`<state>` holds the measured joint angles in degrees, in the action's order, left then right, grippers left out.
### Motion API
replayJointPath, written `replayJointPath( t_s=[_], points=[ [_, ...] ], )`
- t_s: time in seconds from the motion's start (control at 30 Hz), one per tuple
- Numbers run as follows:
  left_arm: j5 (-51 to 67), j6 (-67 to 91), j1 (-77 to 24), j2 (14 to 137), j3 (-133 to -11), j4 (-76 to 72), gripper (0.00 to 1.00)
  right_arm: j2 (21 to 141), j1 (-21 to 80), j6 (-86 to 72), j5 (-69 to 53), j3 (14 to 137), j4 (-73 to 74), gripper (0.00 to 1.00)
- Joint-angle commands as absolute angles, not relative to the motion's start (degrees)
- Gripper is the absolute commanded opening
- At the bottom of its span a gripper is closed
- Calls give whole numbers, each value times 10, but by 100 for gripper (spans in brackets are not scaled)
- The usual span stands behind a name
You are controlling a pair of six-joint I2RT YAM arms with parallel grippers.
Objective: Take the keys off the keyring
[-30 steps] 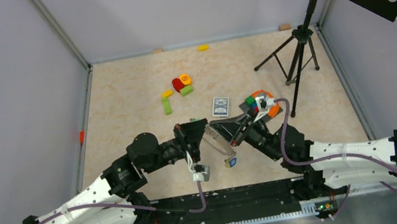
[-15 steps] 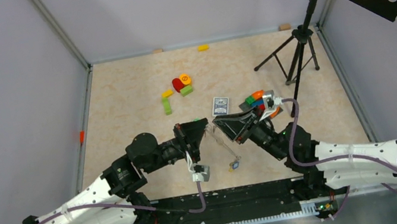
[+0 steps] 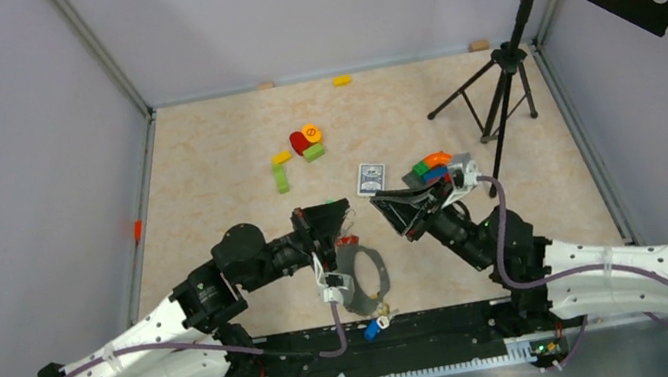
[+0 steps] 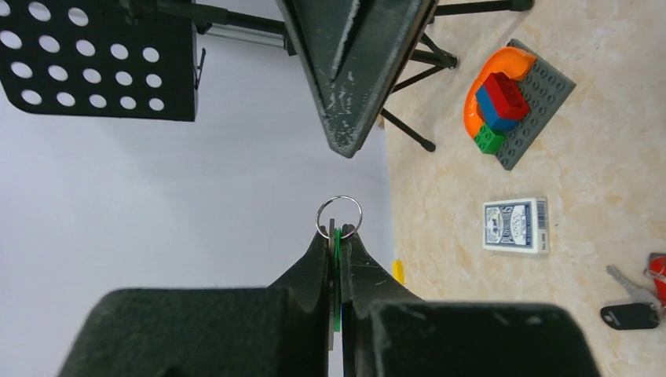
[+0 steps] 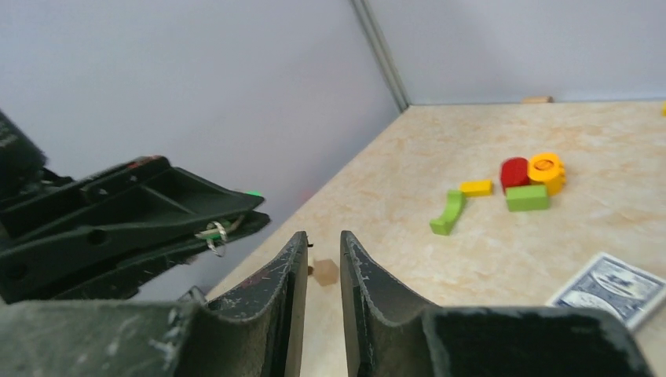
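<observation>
My left gripper [image 3: 343, 210] is shut on a green-tagged key [image 4: 338, 259] held edge-on. The key's small split ring [image 4: 338, 217] sticks out past the fingertips. The right wrist view also shows this gripper [image 5: 236, 212] with the small ring. My right gripper [image 3: 381, 207] is slightly open and empty [image 5: 323, 237], facing the left one a short way apart. The large grey keyring [image 3: 380, 264] lies on the table below the grippers. Blue- and yellow-tagged keys [image 3: 375, 325] are at its near end, and a red tag [image 3: 348, 241] is at its far end.
A playing-card box [image 3: 371, 179] lies behind the grippers. A grey plate with an orange arch and blocks [image 3: 432, 169] is by my right wrist. Loose toy blocks [image 3: 303, 145] are farther back. A black tripod stand [image 3: 500, 91] is at the right rear.
The large keyring, held up between the two grippers before, has dropped to the table near the front edge with the blue-tagged key. My right gripper has drawn back to the right, empty.
</observation>
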<state>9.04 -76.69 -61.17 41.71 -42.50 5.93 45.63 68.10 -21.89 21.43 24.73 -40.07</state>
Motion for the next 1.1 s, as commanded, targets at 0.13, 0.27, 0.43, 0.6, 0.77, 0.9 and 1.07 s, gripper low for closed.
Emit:
replayJointPath(
  t_s=[0.13, 0.27, 0.43, 0.6, 0.77, 0.9, 1.07],
  points=[
    [44, -596, -612, 421, -416, 15, 0, 456, 680, -197, 356, 290, -146, 22],
    [-37, -409, -612, 442, -411, -19, 0, 481, 679, -261, 393, 328, -12, 24],
    [-230, -138, -612, 483, -411, -32, 0, 507, 645, -376, 334, 348, 117, 24],
    [-276, 61, -606, 564, -443, 77, 3, 555, 527, -439, 166, 362, 198, 24],
    [-170, 144, -605, 657, -436, 36, 0, 586, 511, -445, 175, 401, 257, 29],
    [-129, 161, -605, 732, -435, -47, 0, 584, 510, -472, 222, 440, 321, 52],
    [-106, 164, -603, 839, -469, -101, 5, 554, 509, -482, 253, 443, 360, 74]
  ],
)
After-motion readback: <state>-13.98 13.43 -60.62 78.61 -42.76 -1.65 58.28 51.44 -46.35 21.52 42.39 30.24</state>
